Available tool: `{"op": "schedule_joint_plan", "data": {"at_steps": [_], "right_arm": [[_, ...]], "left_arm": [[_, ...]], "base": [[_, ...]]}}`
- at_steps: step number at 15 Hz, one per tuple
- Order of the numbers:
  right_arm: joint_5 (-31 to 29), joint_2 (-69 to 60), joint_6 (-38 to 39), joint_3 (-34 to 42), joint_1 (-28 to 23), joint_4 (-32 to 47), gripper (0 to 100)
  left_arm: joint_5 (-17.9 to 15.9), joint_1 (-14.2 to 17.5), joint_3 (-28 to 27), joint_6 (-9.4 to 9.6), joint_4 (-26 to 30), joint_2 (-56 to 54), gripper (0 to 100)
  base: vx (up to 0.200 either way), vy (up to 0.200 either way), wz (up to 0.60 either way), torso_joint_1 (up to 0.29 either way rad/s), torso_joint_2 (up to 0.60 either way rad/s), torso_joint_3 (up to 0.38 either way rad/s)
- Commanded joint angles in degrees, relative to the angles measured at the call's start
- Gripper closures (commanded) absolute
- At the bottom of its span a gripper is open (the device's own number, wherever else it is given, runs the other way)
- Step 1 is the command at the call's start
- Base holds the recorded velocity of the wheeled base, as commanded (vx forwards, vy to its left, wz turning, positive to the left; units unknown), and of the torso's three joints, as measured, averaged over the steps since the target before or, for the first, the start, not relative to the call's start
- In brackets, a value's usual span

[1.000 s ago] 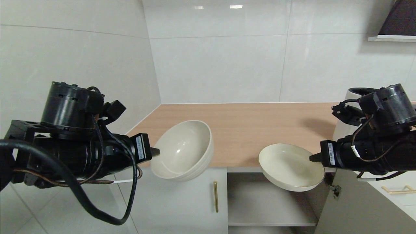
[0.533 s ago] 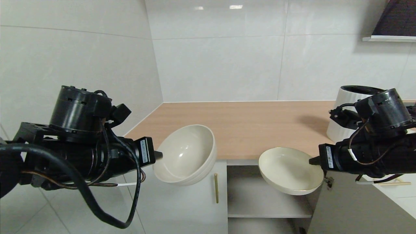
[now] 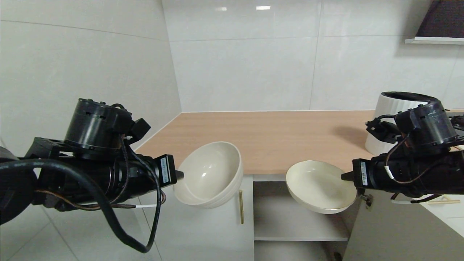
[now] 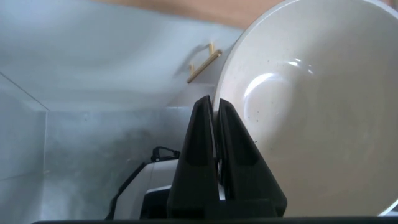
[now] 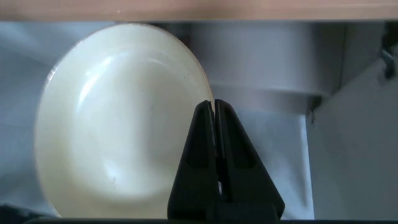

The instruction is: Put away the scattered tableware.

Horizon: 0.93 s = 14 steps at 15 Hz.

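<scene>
1. White-tiled walls stand behind a wooden countertop [image 3: 275, 137] that runs across the middle of the head view. Below its front edge, at lower centre, an open cabinet [image 3: 290, 221] shows a shelf.
2. At centre left, the left gripper [image 3: 179, 175] has its jaws pinched tight on the rim of a deep bowl [image 3: 210, 174]. The bowl is held tilted in the air, off the counter, just beside the gold door handle [image 3: 240, 207].
3. At centre right, the right gripper [image 3: 344, 176] has its jaws clamped on the rim of a shallow plate [image 3: 319, 186], which hangs in front of the open compartment.
4. Both pieces are lifted but neither is stowed, so the task looks about half done. What is left is to set each piece on the shelf and let go.
</scene>
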Motion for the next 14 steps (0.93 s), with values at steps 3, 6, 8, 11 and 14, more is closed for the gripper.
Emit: {"op": "schedule_joint_plan", "data": {"at_steps": [3, 6, 8, 11, 14], "right_arm": [[0.0, 0.9, -0.3, 2.0, 0.0, -2.6, 100], [0.0, 0.9, -0.3, 2.0, 0.0, -2.6, 100], [-0.1, 1.3, -0.3, 2.0, 0.0, -2.6, 100], [-0.1, 1.8, -0.3, 2.0, 0.0, -2.6, 100], [-0.1, 2.2, -0.3, 2.0, 0.0, -2.6, 100]], "left_arm": [[0.0, 0.0, -0.1, -0.1, 0.0, 0.8, 100], [0.0, 0.0, 0.0, -0.1, 0.0, 1.0, 100], [0.0, 0.0, 0.0, -0.1, 0.0, 1.2, 100], [0.0, 0.0, 0.0, -0.1, 0.0, 1.4, 100], [0.0, 0.0, 0.0, -0.1, 0.0, 1.6, 100]], "base": [[0.0, 0.0, 0.0, -0.181, 0.45, 0.264], [0.0, 0.0, 0.0, -0.185, 0.47, 0.29], [0.0, 0.0, 0.0, -0.171, 0.47, 0.288], [0.0, 0.0, 0.0, -0.159, 0.45, 0.302], [0.0, 0.0, 0.0, -0.126, 0.44, 0.317]]}}
